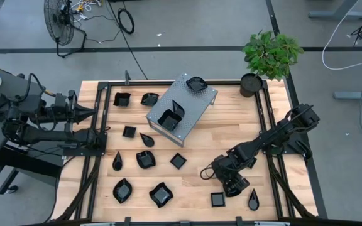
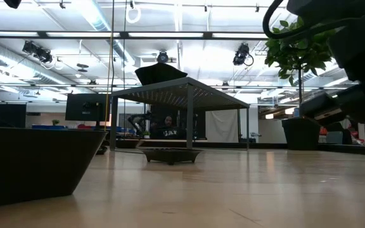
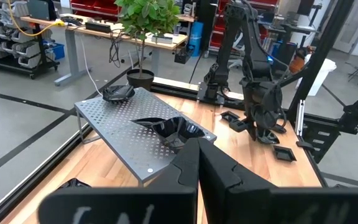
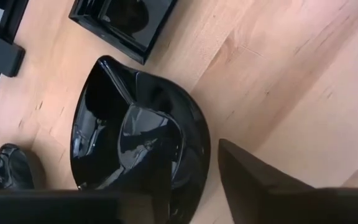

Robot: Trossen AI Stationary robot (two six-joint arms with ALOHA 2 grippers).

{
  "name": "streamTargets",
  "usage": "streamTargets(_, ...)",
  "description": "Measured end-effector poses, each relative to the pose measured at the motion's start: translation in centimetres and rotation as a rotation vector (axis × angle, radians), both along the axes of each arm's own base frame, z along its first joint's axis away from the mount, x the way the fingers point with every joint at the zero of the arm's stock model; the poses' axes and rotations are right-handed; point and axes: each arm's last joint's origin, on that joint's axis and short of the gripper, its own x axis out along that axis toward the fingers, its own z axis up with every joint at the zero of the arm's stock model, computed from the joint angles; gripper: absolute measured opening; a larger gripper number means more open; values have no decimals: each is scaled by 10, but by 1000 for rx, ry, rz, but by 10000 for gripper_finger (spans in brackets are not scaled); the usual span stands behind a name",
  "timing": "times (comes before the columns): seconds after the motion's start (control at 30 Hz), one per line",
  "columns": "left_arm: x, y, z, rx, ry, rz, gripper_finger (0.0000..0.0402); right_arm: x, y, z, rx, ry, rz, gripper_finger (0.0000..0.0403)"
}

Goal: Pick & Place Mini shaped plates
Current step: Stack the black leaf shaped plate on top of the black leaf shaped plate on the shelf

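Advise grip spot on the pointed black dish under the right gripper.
Pinch the rounded wall of the pointed dish, opposite its tip, coming straight down: one finger inside the bowl, one outside. It lies flat on the table, so the thin upturned rim is probably the only hold. The square dish crowds the tip end.

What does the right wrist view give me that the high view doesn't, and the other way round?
Only the right wrist view shows the contact: the right gripper straddles the rim of a glossy teardrop plate, one finger inside, one outside. Only the high view shows the layout: the grey metal stand carrying plates, others scattered over the table, and the left gripper shut at the left edge. Both show the square plate beside the right gripper.
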Motion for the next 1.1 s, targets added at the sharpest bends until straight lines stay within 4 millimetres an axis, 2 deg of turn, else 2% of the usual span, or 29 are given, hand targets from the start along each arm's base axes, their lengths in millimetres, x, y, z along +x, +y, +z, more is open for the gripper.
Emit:
streamTargets(0.3, 0, 0, 0, 0, 0, 0, 5, 0, 0, 0, 3, 12, -27, 14)
streamTargets(0.57, 0, 0, 0, 0, 0, 0, 5, 0, -4, 8, 17, 23, -101, 3)
streamTargets(0.83, 0, 0, 0, 0, 0, 0, 5, -5, -28, 48, 89, -15, -313, 1)
streamTargets(1.1, 0, 0, 0, 0, 0, 0, 5, -8, -70, 105, 234, -87, -680, 1)
